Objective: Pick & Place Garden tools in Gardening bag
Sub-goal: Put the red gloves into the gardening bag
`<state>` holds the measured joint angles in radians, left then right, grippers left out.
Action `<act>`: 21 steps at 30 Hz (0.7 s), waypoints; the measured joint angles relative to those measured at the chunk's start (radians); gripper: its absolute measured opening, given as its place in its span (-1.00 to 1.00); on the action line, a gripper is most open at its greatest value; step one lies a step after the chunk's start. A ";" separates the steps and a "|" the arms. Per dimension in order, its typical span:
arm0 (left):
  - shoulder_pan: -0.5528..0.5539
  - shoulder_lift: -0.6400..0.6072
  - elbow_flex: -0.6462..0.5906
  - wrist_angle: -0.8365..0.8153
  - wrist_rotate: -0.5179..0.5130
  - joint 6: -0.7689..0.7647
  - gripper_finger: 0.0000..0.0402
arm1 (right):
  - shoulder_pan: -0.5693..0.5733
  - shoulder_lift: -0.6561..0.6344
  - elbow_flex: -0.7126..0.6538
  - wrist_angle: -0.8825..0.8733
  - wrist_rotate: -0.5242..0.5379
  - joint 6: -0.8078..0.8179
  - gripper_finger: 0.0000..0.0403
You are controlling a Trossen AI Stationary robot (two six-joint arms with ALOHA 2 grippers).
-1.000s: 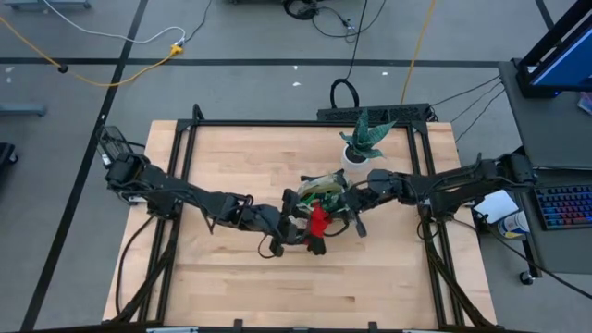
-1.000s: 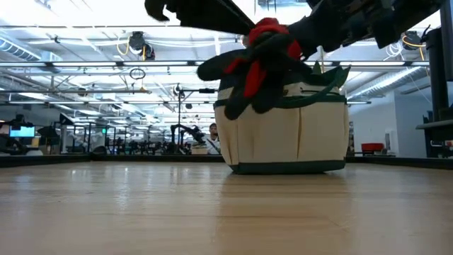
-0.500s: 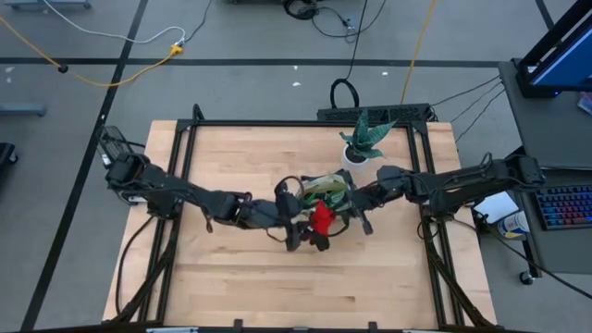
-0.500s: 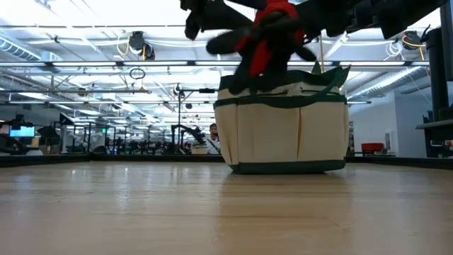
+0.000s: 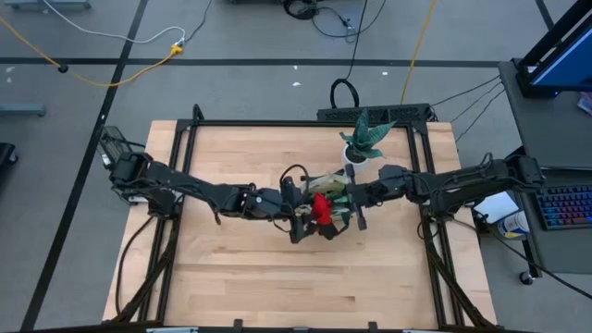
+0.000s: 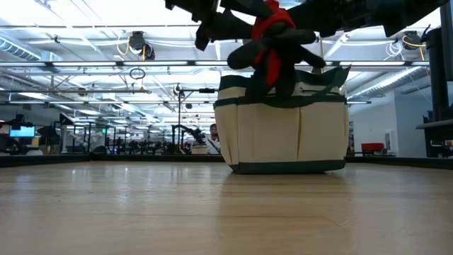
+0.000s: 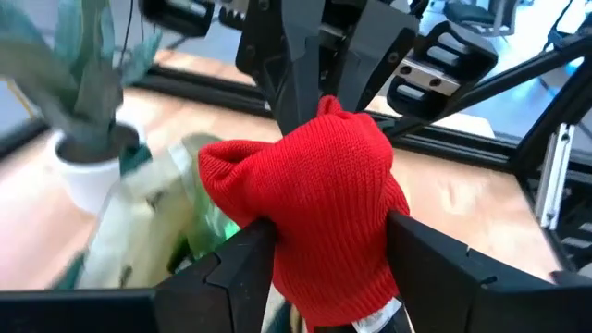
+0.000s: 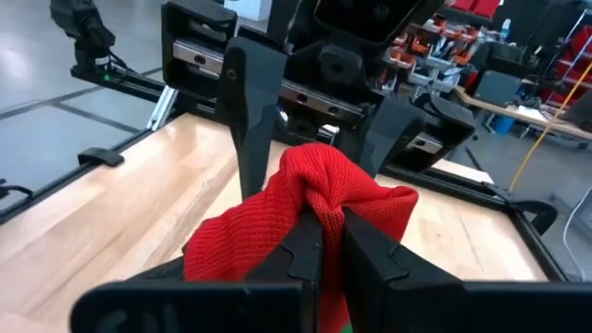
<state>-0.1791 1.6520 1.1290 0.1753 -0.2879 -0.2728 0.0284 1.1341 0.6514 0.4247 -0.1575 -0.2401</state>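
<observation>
- gloves (image 5: 320, 211): red-and-black bundle held up over the gardening bag (image 5: 326, 190), at its near rim in the high view; in the low view it hangs above the bag's top edge, lowest part down at rim level
- right gripper (image 8: 326, 242): fingers pinched narrow on a fold of the red knit, right wrist view shows cloth bunched on both sides of the tips
- left gripper (image 7: 331, 254): fingers spread wide, one on each side of the red bundle; they look to be touching the knit, but can't confirm a real grip from this angle
- both grippers meet at the gloves from opposite sides, left arm from table left, right arm from table right
- gardening bag: upright on the table (image 5: 240, 268) near the middle, beige wall with dark green trim, mouth open upward
- plant (image 5: 366, 137): spiky green, white pot, just beyond the bag toward the table's far edge
- other tools: something greenish inside the bag, too hidden to identify
</observation>
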 joint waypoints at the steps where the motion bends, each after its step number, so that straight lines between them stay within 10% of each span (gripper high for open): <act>1: 0.004 0.000 0.000 0.007 0.001 0.025 0.00 | 0.000 -0.001 0.000 0.003 0.000 -0.008 -0.92; 11: 0.056 0.000 -0.002 0.043 0.112 0.037 -0.90 | -0.001 0.000 0.000 0.034 0.001 -0.010 -0.90; 21: 0.044 -0.033 -0.002 0.050 0.101 0.130 -0.93 | 0.001 -0.002 0.004 0.039 0.042 0.002 -0.52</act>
<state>-0.1347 1.6188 1.1275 0.2249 -0.1874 -0.1424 0.0290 1.1320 0.6554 0.4632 -0.1155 -0.2378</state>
